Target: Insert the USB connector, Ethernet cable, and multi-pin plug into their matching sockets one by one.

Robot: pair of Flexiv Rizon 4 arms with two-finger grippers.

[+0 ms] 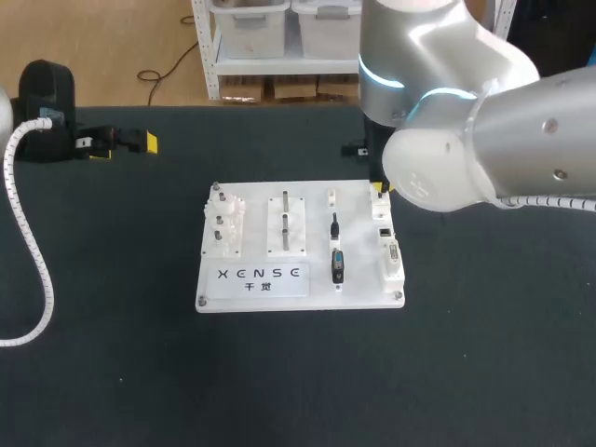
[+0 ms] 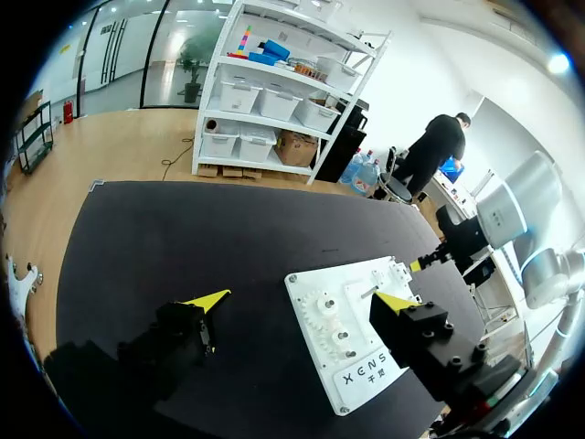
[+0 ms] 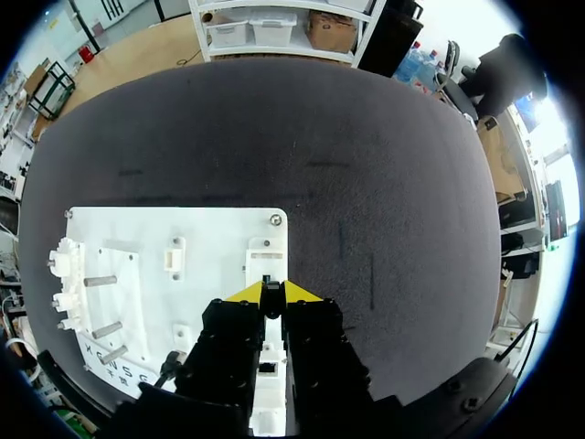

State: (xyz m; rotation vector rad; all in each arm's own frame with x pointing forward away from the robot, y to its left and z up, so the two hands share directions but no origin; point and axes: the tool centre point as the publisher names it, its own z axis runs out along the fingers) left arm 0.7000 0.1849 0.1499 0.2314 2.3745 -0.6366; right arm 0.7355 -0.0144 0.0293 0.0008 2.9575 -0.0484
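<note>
1. The counter (image 3: 384,165) is covered with a dark, matte, faintly grainy mat.
2. One flat, rectangular board (image 3: 215,238) of smooth white plastic lies on it, with a screw at each visible corner.
3. The right pincer (image 3: 274,292) hangs over the board's far right corner. Its yellow tips are drawn narrow and grip a small dark plug (image 3: 267,289) from both sides. I cannot tell which of the three connectors it is.
4. Directly under that pincer, a long white socket block (image 1: 386,233) runs along the board's edge. Three sockets show on it in the head view.
5. Beside the right pincer, toward the board's middle, stand one small empty white clip (image 1: 331,196) and two more connectors. These are a slim black plug (image 1: 335,225) and a blockier dark plug with a blue face (image 1: 337,265).
6. Farther to that side rise three thin upright metal pegs (image 1: 284,197), then a cluster of white gear-shaped parts (image 1: 223,219).
7. The left pincer (image 2: 300,300) is spread wide and holds nothing. The board lies ahead of it, well apart, partly behind one finger.
</note>
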